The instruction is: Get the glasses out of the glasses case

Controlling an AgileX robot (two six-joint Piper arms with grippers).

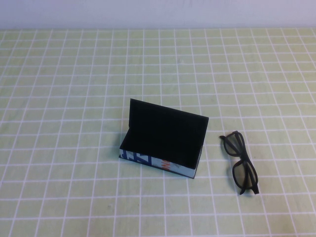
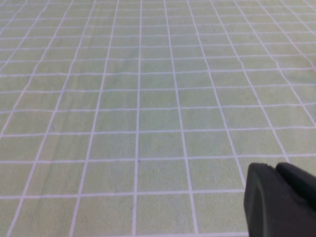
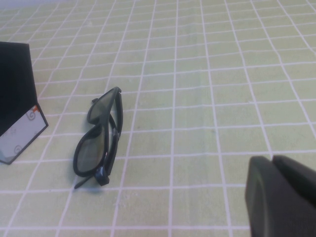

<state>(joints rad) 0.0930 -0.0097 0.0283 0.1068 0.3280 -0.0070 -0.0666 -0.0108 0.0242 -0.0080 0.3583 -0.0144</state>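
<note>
From the high view, the glasses case (image 1: 163, 150) stands open near the middle of the green checked counter (image 1: 59, 98), its lid raised upright behind a black-lined cavity that looks empty. The glasses (image 1: 240, 162) lie folded on the counter just to the robot's right of the case, apart from it, their long axis running from the far side toward the near side with a slight lean to the right. Neither arm shows in this view, so by my reading the removal is already done.

In the left wrist view, only bare counter appears ahead of the left gripper (image 2: 281, 200) (a dark piece of it shows at the frame's edge). Its fingers are pressed together. No task thing lies before it.

In the right wrist view, the right gripper (image 3: 281, 195) hangs low over the counter, and again its fingers are pressed together. The glasses (image 3: 98, 140) lie ahead of it, resting on their folded arms, with a white corner of the case (image 3: 19, 133) to their left. The right arm is clearly the nearer one, should any further handling be wanted.
</note>
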